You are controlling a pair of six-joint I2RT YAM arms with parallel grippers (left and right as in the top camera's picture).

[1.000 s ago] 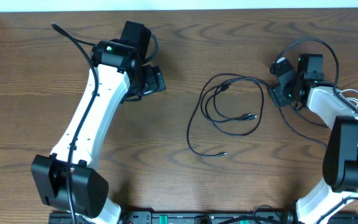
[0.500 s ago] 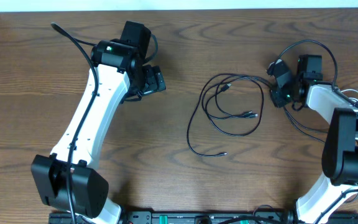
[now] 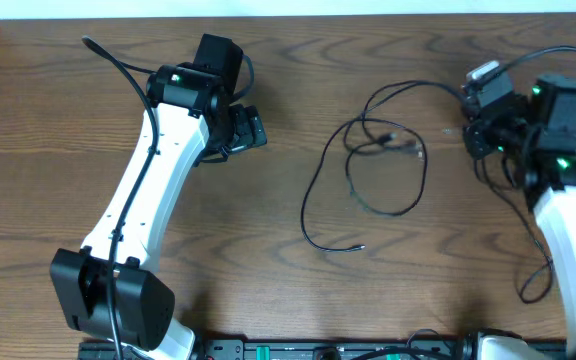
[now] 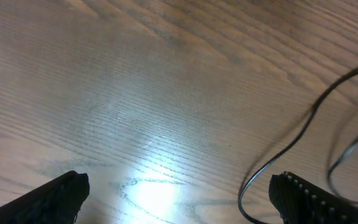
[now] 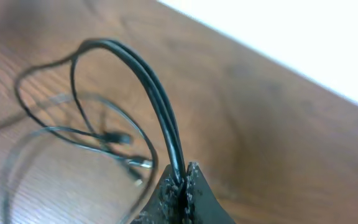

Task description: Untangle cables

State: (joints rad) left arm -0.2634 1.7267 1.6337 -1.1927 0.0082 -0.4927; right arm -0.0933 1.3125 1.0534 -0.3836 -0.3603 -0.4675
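The right gripper [image 5: 182,177], freshly clenched on the black cables [image 5: 161,112], drags the loops trailing from its jaws looser, while the left gripper [image 4: 179,193] hangs released.

Right wrist view — cables [image 5: 161,102] blurred, plug ends [image 5: 122,138] indistinct.

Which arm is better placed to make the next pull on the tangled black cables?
Right, in my judgement. The right hand is shut on a doubled strand of the black cables, so it can pull at once. The left hand is open over the bare table, holding nothing.
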